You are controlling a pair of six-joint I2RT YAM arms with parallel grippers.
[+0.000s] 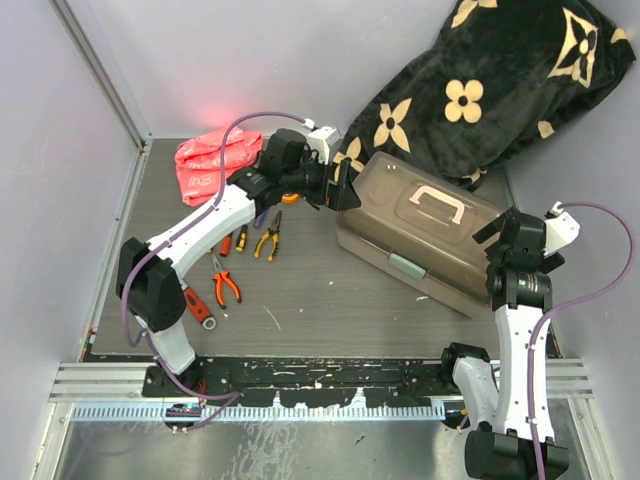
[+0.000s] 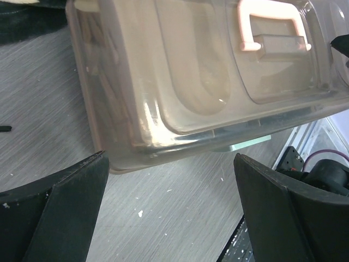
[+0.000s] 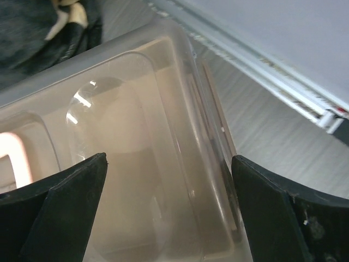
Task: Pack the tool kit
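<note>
My left gripper [image 2: 169, 159] hangs spread wide at the left end of the toolbox [image 1: 420, 235]. My right gripper [image 3: 169, 158] is just as wide over its right end. Neither grips anything. The toolbox sits closed, right of centre, against the blanket [image 1: 500, 80]. Pliers [image 1: 226, 288] lie well to its left.

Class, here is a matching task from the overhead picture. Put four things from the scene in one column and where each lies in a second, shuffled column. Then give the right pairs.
Things
1. beige handle
2. flowered blanket
3. red plastic bag
4. orange pliers

Places
A. far-left corner of the table
B. far-right corner, behind the toolbox
C. on top of the toolbox lid
D. flat on the table, left of the toolbox and nearer the front

Pairs: 1-C; 2-B; 3-A; 4-D
</note>
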